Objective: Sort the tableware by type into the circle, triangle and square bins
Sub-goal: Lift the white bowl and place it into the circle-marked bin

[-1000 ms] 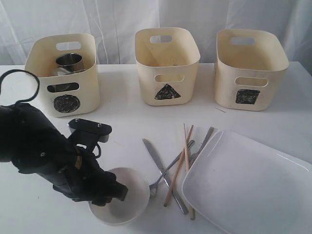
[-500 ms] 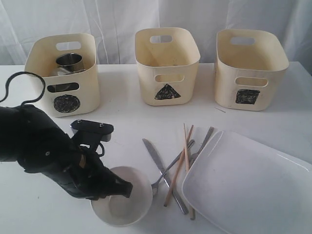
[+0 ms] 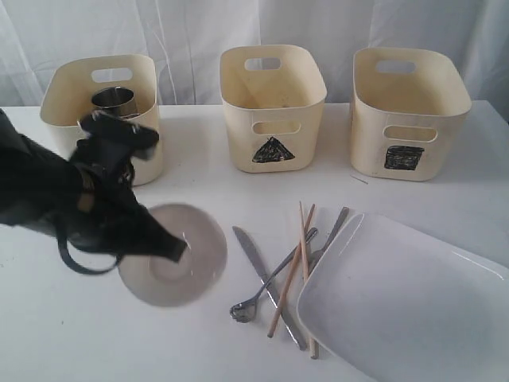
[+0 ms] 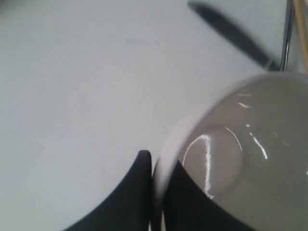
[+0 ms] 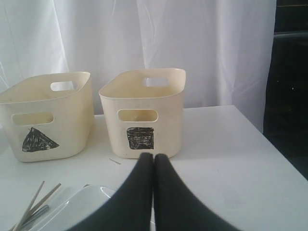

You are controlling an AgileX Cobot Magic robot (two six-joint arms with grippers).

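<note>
My left gripper (image 3: 178, 247) is shut on the rim of the white bowl (image 3: 172, 256), holding it tilted above the table, in front of the circle bin (image 3: 67, 97). In the left wrist view one finger sits outside the rim and one inside the white bowl (image 4: 243, 144), where the left gripper (image 4: 158, 162) pinches it. A steel mug (image 3: 113, 100) stands in the circle bin; my arm hides its mark. The triangle bin (image 3: 273, 105) and square bin (image 3: 409, 110) stand further right. A knife (image 3: 258, 267), fork (image 3: 270, 282), spoon, chopsticks (image 3: 291, 269) and large white plate (image 3: 406, 306) lie on the table. My right gripper (image 5: 154, 159) is shut, empty, facing the square bin (image 5: 144, 113).
The triangle bin (image 5: 45, 115) and the plate's corner (image 5: 77, 207) show in the right wrist view, with chopstick ends (image 5: 33, 207) beside it. A white curtain hangs behind the bins. A small sliver (image 3: 359, 180) lies in front of the square bin.
My left gripper shut on the bowl's rim, then lifted it off the table, up and to the left, tilting it. The spoon's end now shows uncovered.
</note>
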